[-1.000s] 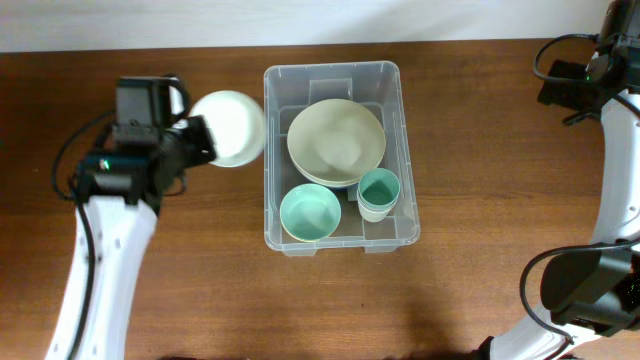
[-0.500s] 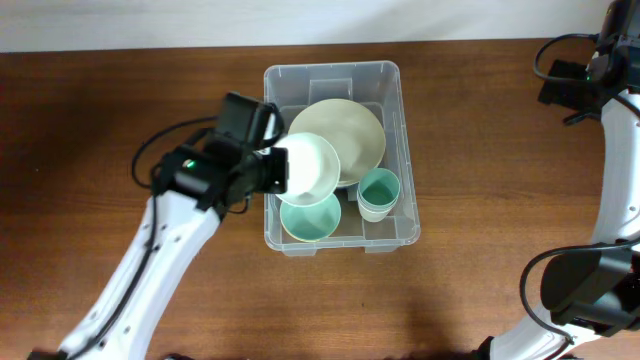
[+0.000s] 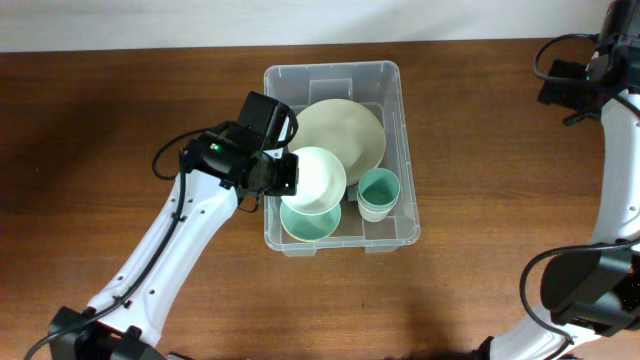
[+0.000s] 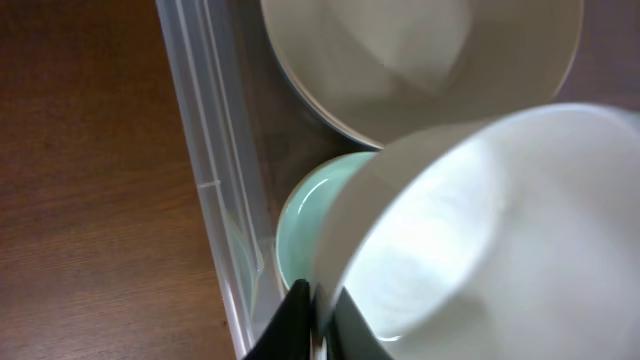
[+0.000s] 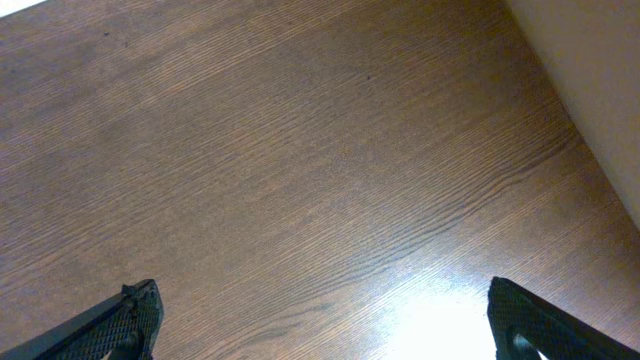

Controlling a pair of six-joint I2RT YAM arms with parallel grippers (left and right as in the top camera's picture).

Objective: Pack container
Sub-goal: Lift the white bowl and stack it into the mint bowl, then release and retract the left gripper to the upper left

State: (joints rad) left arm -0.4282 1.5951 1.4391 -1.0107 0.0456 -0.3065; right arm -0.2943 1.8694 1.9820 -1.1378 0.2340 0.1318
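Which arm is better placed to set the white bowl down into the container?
Left. The left fingers grip the white bowl by its rim right above the teal bowl inside the container; the right fingers hang open over the table.

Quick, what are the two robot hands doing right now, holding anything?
Left gripper: closed on the rim of the white bowl, above the container.
Right gripper: open, holding nothing, over the table.

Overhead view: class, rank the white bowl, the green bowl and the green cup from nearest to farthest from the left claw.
1. White bowl, held by the left claw.
2. Green bowl, just beneath, in the container's near-left corner.
3. Green cup, container's right side.
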